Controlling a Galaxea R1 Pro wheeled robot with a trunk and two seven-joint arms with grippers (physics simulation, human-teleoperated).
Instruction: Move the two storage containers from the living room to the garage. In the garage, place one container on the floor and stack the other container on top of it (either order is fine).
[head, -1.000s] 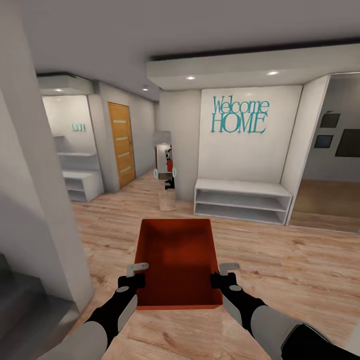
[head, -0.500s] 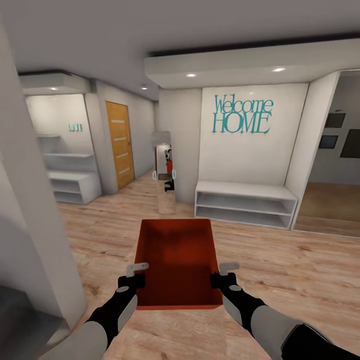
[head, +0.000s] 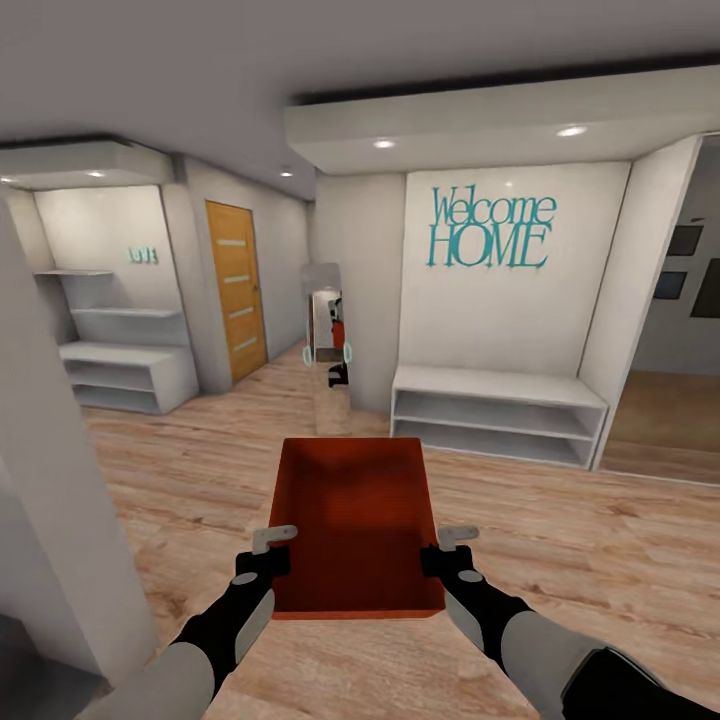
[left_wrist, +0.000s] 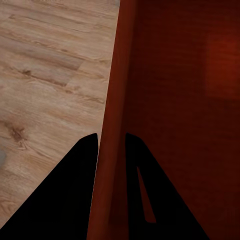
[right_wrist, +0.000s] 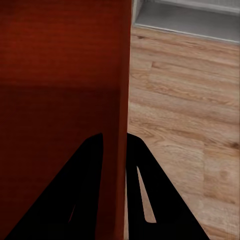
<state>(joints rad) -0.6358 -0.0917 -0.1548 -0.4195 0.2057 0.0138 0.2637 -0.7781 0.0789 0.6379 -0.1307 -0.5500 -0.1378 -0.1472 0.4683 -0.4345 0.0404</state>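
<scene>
An orange-red storage container (head: 356, 525) is held level in front of the robot, above a light wood-plank floor (head: 560, 540), with its open top facing up and nothing seen inside it; its left wall is pinched by the left gripper (head: 268, 549) and its right wall by the right gripper (head: 448, 547), each near the end of the bin closest to the robot; in the left wrist view the thin wall (left_wrist: 112, 135) is seen clamped between the two dark fingers (left_wrist: 75, 195), one outside and one inside the bin; the same grip is shown in the right wrist view, where the wall (right_wrist: 114, 125) is squeezed between the fingers (right_wrist: 80, 195); ahead, a white wall bearing teal "Welcome HOME" lettering (head: 490, 230) is seen above a low white shelf unit (head: 497, 413); a tall mirror (head: 329, 350) is stood just left of that shelf; an orange wooden door (head: 236, 290) is set further left, and beside it white stepped shelves (head: 120, 355) are seen in an alcove.
</scene>
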